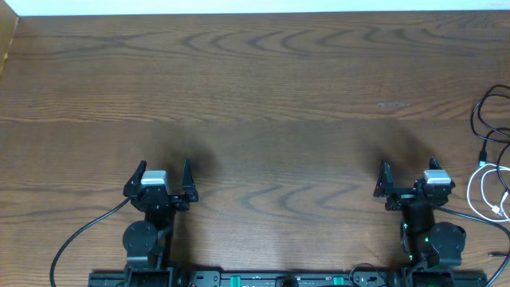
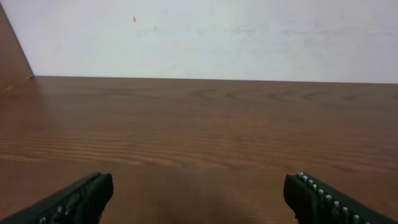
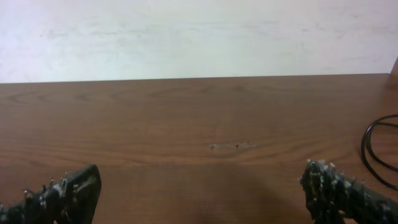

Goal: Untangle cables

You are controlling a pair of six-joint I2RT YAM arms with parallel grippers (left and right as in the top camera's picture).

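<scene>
The cables lie at the table's far right edge, partly cut off by the frame. A thin black cable point(image 1: 476, 114) curves above a white cable point(image 1: 470, 191), and the two run close together. The right wrist view catches only a black loop point(image 3: 363, 147) at its right side. My right gripper point(image 1: 408, 167) is open and empty, to the left of the cables and apart from them. Its jaws point(image 3: 200, 180) stand wide over bare wood. My left gripper point(image 1: 164, 167) is open and empty too, far from the cables on the left, with only tabletop between its fingers point(image 2: 199, 190).
The brown wooden table point(image 1: 255, 80) ends at a white wall along the far side. Thin black arm cables point(image 1: 76, 239) trail from the grippers toward the near edge. A faint scuff point(image 3: 231, 146) marks the wood ahead of the right gripper.
</scene>
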